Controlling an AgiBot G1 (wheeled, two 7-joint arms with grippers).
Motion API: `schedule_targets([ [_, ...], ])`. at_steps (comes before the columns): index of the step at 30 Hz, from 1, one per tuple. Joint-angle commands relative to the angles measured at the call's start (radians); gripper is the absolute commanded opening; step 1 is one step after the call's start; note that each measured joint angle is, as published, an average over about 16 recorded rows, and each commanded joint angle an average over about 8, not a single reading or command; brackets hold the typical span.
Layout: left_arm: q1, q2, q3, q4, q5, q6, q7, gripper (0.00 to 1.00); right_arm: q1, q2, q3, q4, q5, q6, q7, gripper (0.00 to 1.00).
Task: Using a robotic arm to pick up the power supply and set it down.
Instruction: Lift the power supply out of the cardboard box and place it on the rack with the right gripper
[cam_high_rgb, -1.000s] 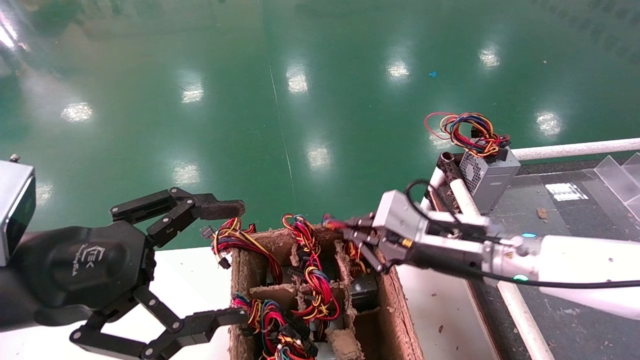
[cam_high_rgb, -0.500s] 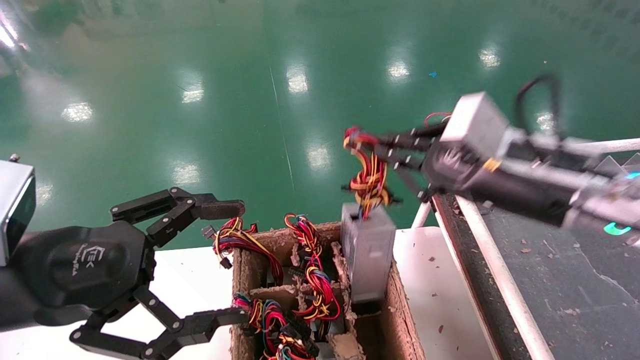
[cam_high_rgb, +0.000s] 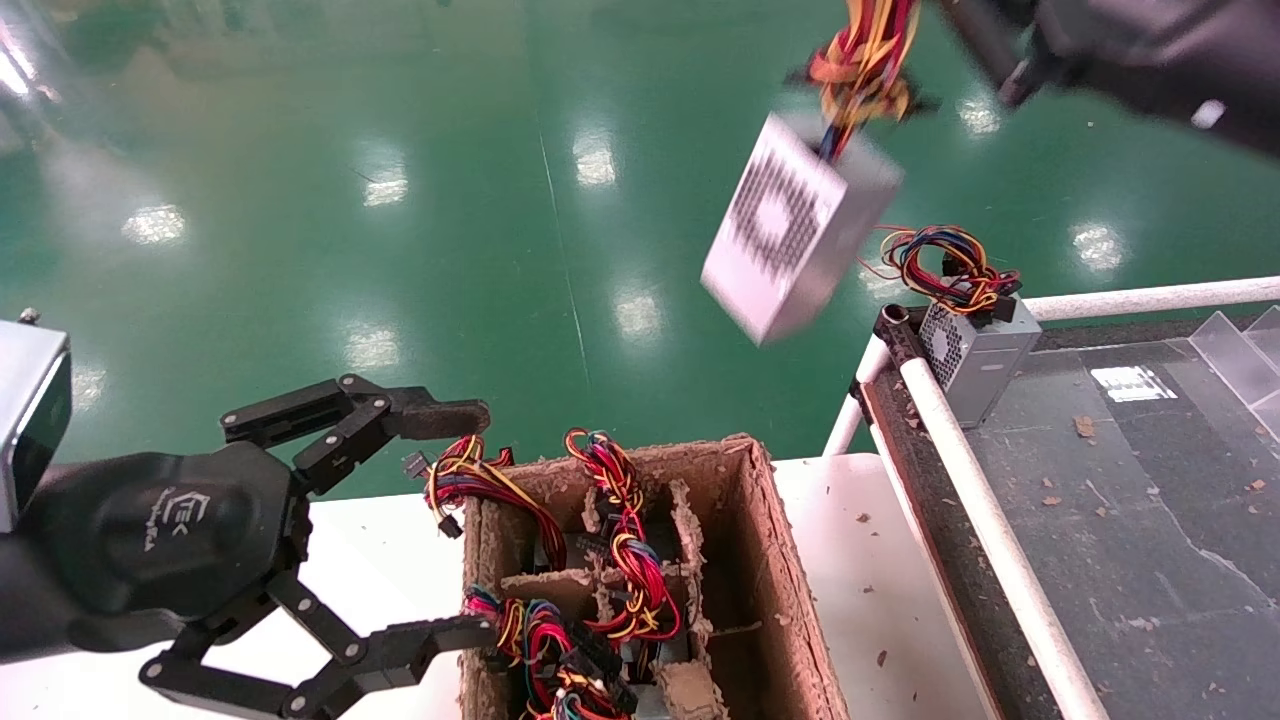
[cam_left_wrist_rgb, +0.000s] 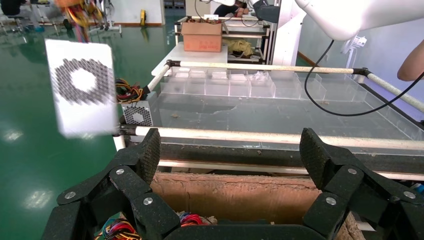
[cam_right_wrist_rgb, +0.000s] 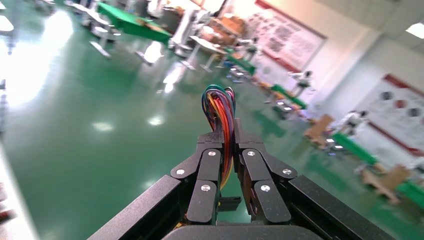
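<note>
Overhead, the power supply (cam_high_rgb: 797, 228) is seen hanging in the air above the green floor, tilted, its hex-perforated face turned toward the head camera, well above the cardboard box (cam_high_rgb: 775, 570) and beside the conveyor's white rail (cam_high_rgb: 985, 520). Its wire bundle (cam_right_wrist_rgb: 222, 120) is pinched between the closed fingers of the right gripper (cam_right_wrist_rgb: 227, 150). The left gripper (cam_high_rgb: 330, 545) is held spread wide beside the box. A second power supply (cam_high_rgb: 975, 355) rests on the conveyor's corner.

Worn cardboard box (cam_high_rgb: 780, 590) with dividers, wire bundles (cam_high_rgb: 625, 555) inside, on white table (cam_high_rgb: 390, 560). Fan-grille metal box (cam_high_rgb: 975, 355) on dark conveyor (cam_high_rgb: 1130, 520). Green floor (cam_high_rgb: 400, 150).
</note>
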Motion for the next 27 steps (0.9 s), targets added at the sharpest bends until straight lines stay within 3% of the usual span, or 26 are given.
schedule_targets([
  [1, 0.000, 0.000, 0.000, 0.000, 0.000, 0.000, 0.000, 1.00, 0.022, 0.001, 0.009, -0.008, -0.009, 0.016, -0.009, 0.00],
  [13, 0.000, 0.000, 0.000, 0.000, 0.000, 0.000, 0.000, 1.00, 0.100, 0.064, 0.058, -0.105, -0.073, 0.094, -0.081, 0.00],
  [27, 0.000, 0.000, 0.000, 0.000, 0.000, 0.000, 0.000, 1.00, -0.039, 0.229, 0.104, -0.156, -0.094, 0.089, -0.140, 0.00],
])
